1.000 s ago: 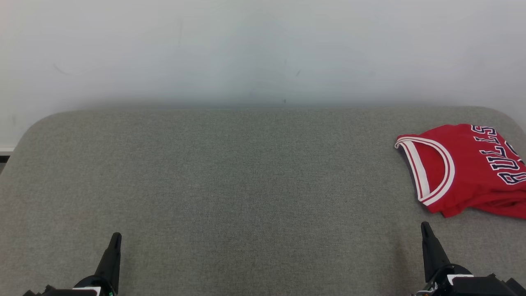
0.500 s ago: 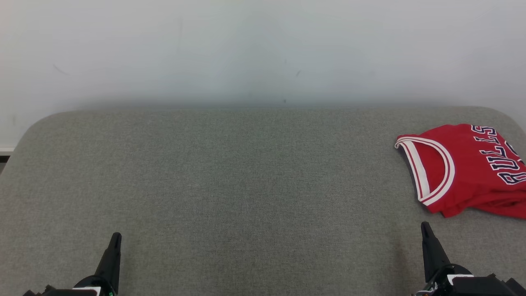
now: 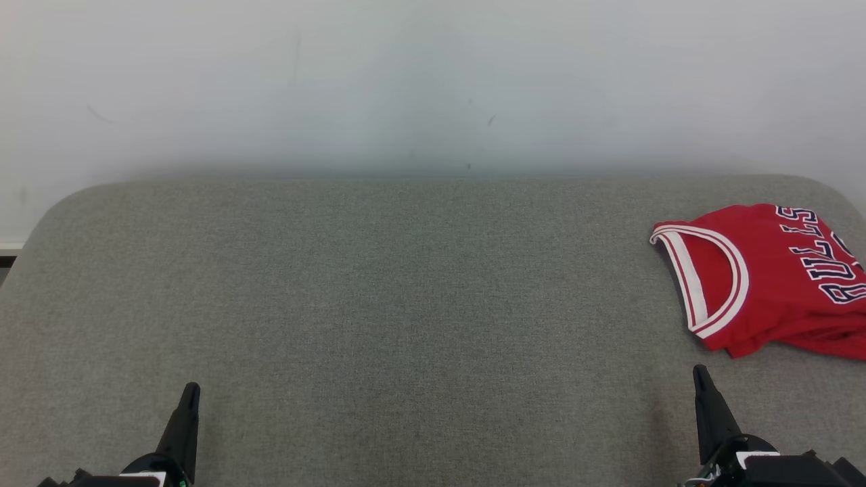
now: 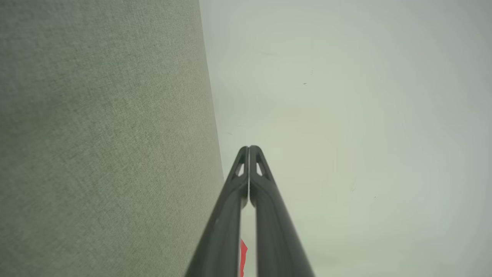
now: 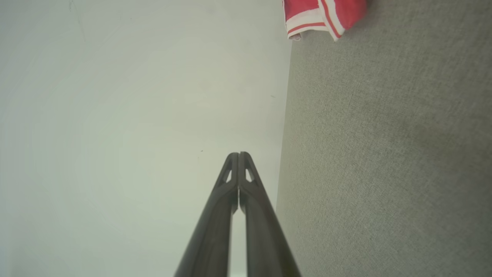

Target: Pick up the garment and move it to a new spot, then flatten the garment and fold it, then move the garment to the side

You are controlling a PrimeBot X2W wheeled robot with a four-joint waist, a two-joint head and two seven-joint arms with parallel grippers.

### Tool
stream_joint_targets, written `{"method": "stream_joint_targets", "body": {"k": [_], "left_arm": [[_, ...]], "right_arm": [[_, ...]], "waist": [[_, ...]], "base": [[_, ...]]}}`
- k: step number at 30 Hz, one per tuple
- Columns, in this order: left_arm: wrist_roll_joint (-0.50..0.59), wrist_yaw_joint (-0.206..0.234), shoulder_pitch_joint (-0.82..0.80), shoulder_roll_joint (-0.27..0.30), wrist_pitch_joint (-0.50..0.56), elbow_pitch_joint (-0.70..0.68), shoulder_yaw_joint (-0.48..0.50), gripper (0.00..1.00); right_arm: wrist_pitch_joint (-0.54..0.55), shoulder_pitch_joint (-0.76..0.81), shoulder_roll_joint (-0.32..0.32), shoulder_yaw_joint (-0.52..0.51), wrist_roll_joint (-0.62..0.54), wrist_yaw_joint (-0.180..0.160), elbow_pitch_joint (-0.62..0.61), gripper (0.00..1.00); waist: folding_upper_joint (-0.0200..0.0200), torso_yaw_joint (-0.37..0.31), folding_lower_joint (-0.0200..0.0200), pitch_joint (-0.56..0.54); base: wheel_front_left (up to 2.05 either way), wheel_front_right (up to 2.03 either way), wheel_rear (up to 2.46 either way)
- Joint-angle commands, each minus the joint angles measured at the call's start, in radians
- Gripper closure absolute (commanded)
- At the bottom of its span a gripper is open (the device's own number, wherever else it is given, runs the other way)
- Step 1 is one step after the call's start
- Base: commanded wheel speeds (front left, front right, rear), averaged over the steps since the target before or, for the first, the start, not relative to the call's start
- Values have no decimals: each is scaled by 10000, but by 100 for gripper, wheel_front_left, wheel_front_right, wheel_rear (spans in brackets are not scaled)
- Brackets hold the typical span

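The garment (image 3: 778,277) is a red jersey with white trim and dark lettering, lying folded at the far right of the grey padded surface (image 3: 406,291), partly cut off by the head view's edge. Its striped hem (image 5: 319,17) also peeks in at the top of the right wrist view, and a red sliver (image 4: 243,256) shows between the left fingers. My left gripper (image 3: 191,387) rests shut at the lower left, holding nothing. At the lower right my right gripper (image 3: 698,369) is shut and empty too, a short way in front of the jersey and apart from it.
A pale wall (image 3: 433,81) rises straight behind the padded surface. The surface's back corners are rounded, and its left edge drops off near a white ledge (image 3: 10,247).
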Motion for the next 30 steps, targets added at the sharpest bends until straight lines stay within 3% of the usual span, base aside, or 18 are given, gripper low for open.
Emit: {"method": "stream_joint_targets", "body": {"k": [1,30], "left_arm": [[-68,-30,-31,5,22,-46,-1,100],[-69,-30,-31,5,21,-47,-1,100]], "right_arm": [[38,122,-19,-12,6,11,-51,100],[38,123,-19,-12,6,11,-49,100]], "waist": [[0,0,0,0],[0,0,0,0]], "base": [[0,0,0],[0,0,0]]}}
